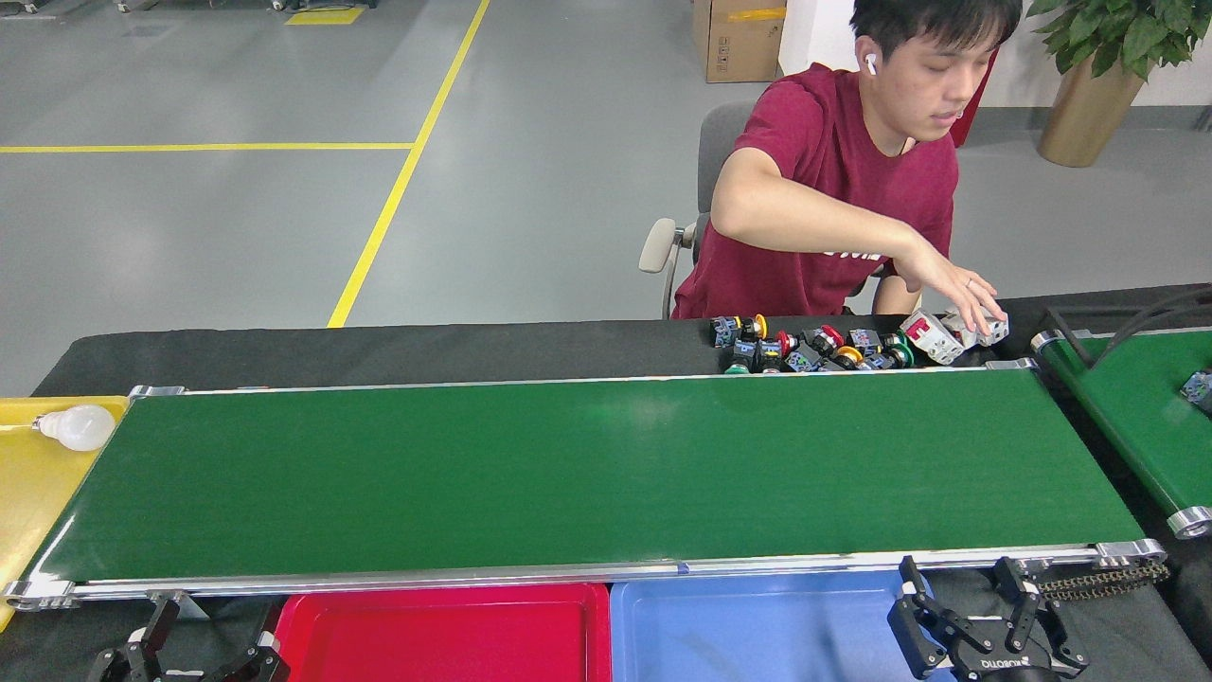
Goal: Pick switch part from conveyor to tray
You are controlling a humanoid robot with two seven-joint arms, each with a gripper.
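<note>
Head view. Conveyor (587,474) runs left to right across the middle, its dark-green belt bare, silver rails along both long edges. Red tray (445,630) sits just below the near rail, left of centre, nothing in it; blue tray (757,630) touches its right side. Yellow tray (28,493) lies at the conveyor's left end with a white light bulb (76,428) resting at its far edge.

Switch parts (805,349) lie in a heap on the black tabletop (379,350) just beyond the far rail, toward the right; white blocks (933,336) sit at the heap's right end. One small blue-grey part (1198,386) lies on the shorter angled green belt (1136,417) at the right edge.

Person in a dark red shirt (833,180) sits behind the tabletop; one hand (956,289) reaches down onto the white blocks.

Left tool (189,649) sits low at the bottom edge, left of the red tray, fingers spread, holding nothing. Right tool (971,592) sits at the bottom right, over the blue tray's right end, fingers spread, holding nothing. Both are near the conveyor's near rail, off the belt.
</note>
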